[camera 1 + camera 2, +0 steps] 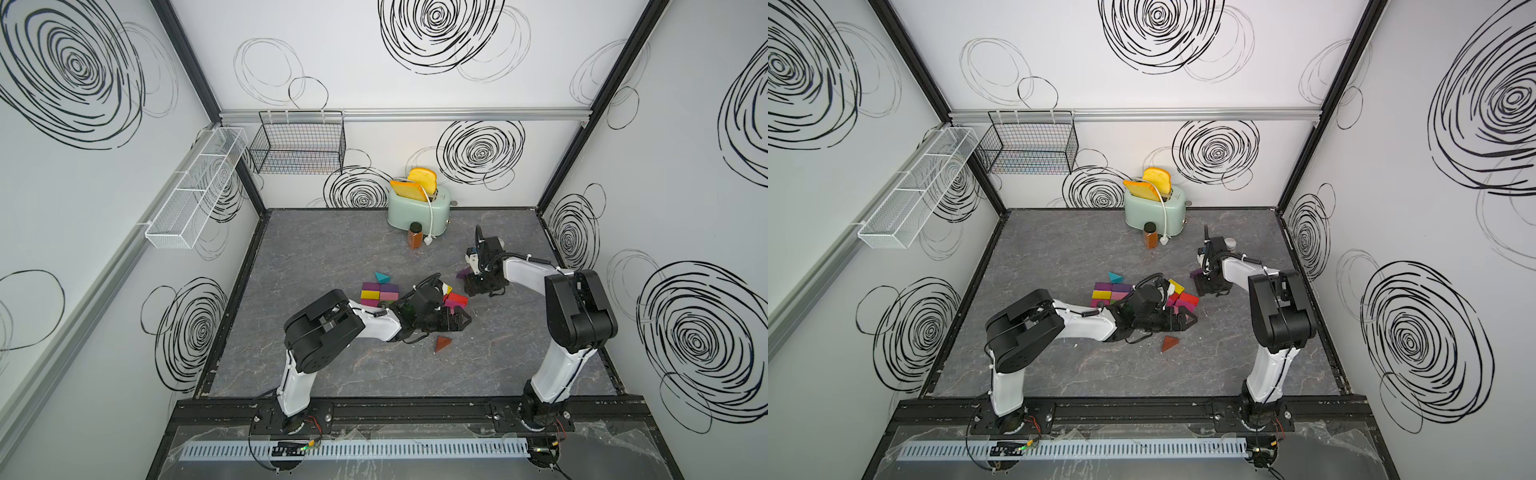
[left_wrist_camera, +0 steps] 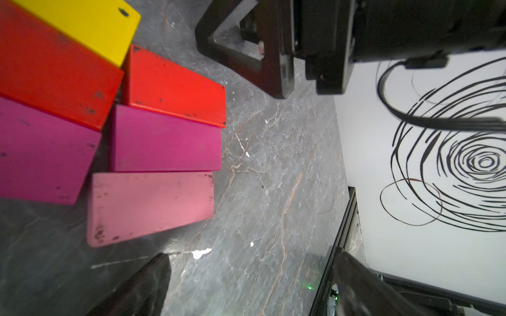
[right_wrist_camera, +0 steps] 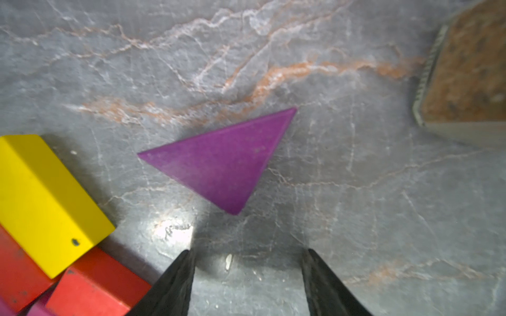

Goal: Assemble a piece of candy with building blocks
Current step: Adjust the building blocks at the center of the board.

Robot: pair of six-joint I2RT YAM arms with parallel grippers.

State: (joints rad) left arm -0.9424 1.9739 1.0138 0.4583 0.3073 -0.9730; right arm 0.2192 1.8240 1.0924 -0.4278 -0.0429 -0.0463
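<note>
The building blocks lie in the middle of the table in both top views. A teal wedge (image 1: 382, 277) sits behind a patch of purple, yellow and pink bricks (image 1: 379, 291). Red bricks (image 1: 456, 298) lie to the right, and a brown wedge (image 1: 442, 343) lies alone nearer the front. My left gripper (image 2: 250, 257) hovers low and open over bare table, beside a pink brick (image 2: 150, 205), a magenta brick (image 2: 167, 139) and a red brick (image 2: 175, 84). My right gripper (image 3: 248, 251) is open and empty. It points down just short of a flat purple wedge (image 3: 224, 161), next to a yellow brick (image 3: 46, 197).
A mint toaster (image 1: 417, 208) with toast stands at the back wall, with a brown spice jar (image 1: 414, 235) in front of it. Another jar (image 3: 465, 82) lies close beyond the purple wedge. A black wire basket (image 1: 297, 143) and a white one (image 1: 195, 187) hang on the walls.
</note>
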